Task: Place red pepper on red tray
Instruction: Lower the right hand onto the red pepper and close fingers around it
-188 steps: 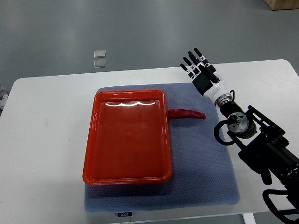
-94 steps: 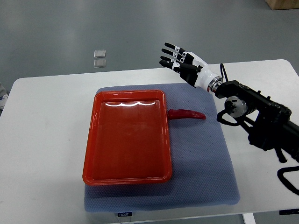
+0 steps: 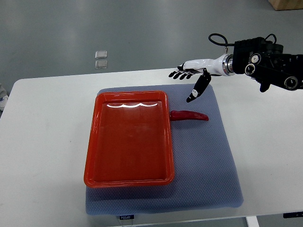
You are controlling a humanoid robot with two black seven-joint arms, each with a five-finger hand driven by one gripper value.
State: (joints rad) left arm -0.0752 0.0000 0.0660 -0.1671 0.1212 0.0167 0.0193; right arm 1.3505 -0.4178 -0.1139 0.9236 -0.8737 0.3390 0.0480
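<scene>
A red pepper (image 3: 189, 115) lies on the blue-grey mat (image 3: 203, 156), just right of the red tray (image 3: 129, 137), with its tip pointing right. The tray holds nothing. My right hand (image 3: 189, 80) hovers above and behind the pepper, palm down. Its fingers are spread, its thumb hangs down toward the pepper, and it holds nothing. The black forearm comes in from the upper right. The left arm does not show.
The mat lies on a white table (image 3: 42, 142). Two small clear squares (image 3: 101, 59) sit on the grey floor beyond the table's far edge. A corner of a cardboard box (image 3: 286, 4) shows at the top right.
My right hand has moved lower and has turned palm down, moving from the mat's far right corner to just above and behind the pepper. Pepper and tray have not moved.
</scene>
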